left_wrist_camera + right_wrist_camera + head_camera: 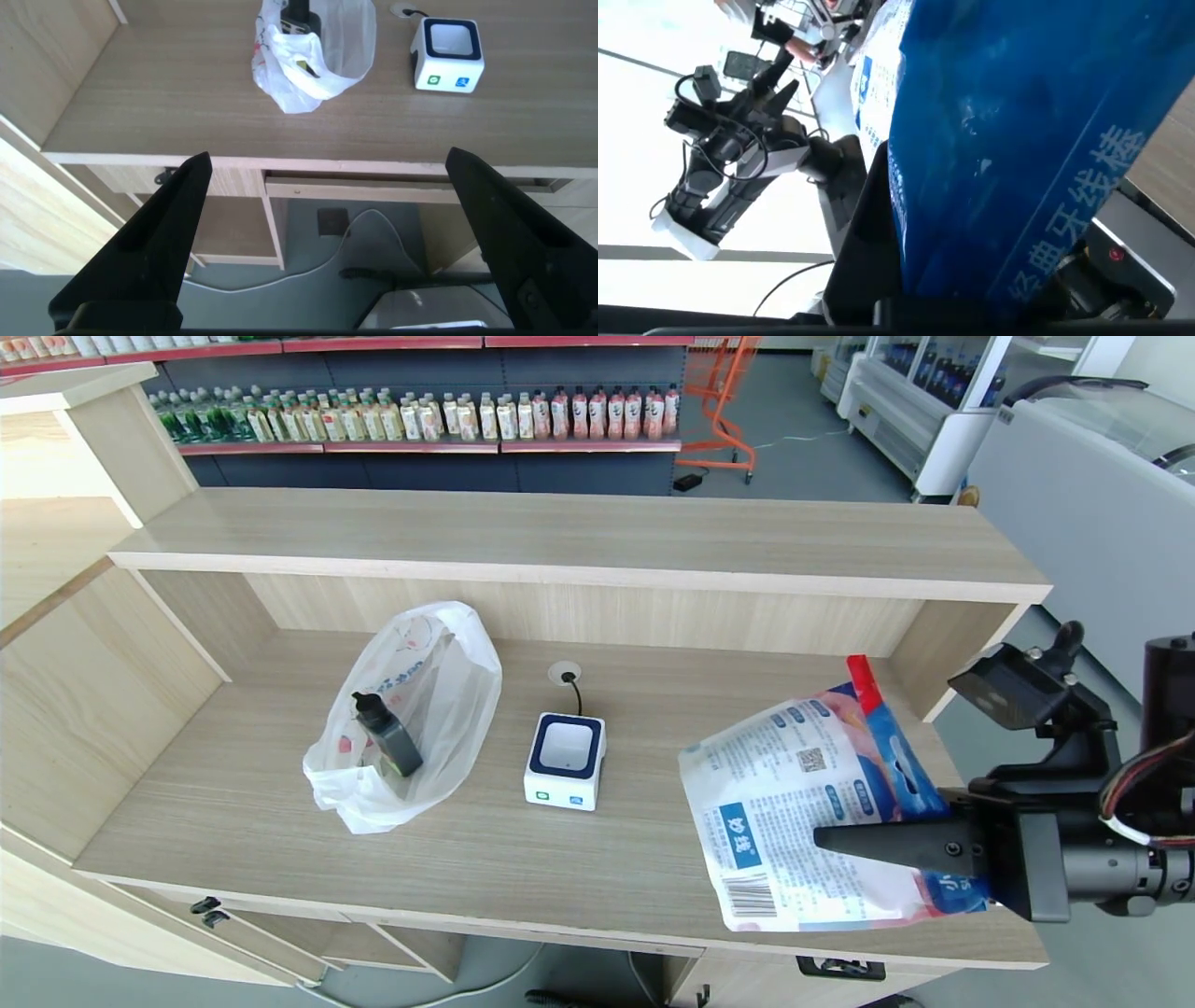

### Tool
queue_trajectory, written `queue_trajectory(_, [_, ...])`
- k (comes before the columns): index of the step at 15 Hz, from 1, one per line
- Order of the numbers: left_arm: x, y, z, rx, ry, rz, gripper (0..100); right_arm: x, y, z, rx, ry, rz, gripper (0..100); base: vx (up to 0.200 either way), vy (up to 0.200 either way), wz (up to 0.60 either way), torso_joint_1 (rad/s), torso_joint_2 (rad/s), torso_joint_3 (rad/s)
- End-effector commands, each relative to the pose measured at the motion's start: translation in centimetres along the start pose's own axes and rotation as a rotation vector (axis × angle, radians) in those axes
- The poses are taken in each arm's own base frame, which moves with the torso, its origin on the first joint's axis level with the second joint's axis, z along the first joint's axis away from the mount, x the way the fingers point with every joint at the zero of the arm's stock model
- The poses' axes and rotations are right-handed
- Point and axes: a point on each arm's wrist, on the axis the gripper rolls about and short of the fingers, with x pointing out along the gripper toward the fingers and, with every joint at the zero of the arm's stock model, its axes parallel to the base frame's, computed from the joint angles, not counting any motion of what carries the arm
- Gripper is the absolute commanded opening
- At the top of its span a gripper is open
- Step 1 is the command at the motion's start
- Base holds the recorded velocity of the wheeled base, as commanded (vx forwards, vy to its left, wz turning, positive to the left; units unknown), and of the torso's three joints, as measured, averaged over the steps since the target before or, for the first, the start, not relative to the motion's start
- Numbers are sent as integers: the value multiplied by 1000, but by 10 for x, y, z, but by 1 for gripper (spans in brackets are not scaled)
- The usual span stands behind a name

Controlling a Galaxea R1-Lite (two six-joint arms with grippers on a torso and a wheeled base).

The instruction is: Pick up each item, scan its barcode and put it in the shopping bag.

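While your right gripper [840, 845] clamps the blue-and-white packet [803, 793] over the right end of the tabletop [233, 803], your left gripper [329, 163] hangs open off its front edge, the shopping bag [453, 677] lying left of the scanner [565, 761].

The packet [803, 803] is white with blue panels, a red tab and a black barcode. The scanner [565, 761] is white with a dark blue frame. The shopping bag [448, 681] is see-through white with faint pink print, and the bottle [390, 742] in it is dark. The counter [579, 868] shows pale wood grain.
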Motion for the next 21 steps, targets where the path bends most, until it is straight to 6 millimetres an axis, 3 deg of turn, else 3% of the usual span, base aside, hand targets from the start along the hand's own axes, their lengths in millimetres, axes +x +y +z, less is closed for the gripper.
queue_trajectory(1, [0,0,0,0,2,0,100,2,9,0,-15,5,30,0,0,0,0,0,0,0])
queue_trajectory(4, [0,0,0,0,2,0,100,5,21,-1,-23,19,79,0,0,0,0,0,0,0])
queue_trajectory(17, [0,0,0,0,2,0,100,7,19,-1,-21,20,70,0,0,0,0,0,0,0])
queue_trajectory(21, [0,0,0,0,2,0,100,1,4,-4,-320,-59,-252,0,0,0,0,0,0,0])
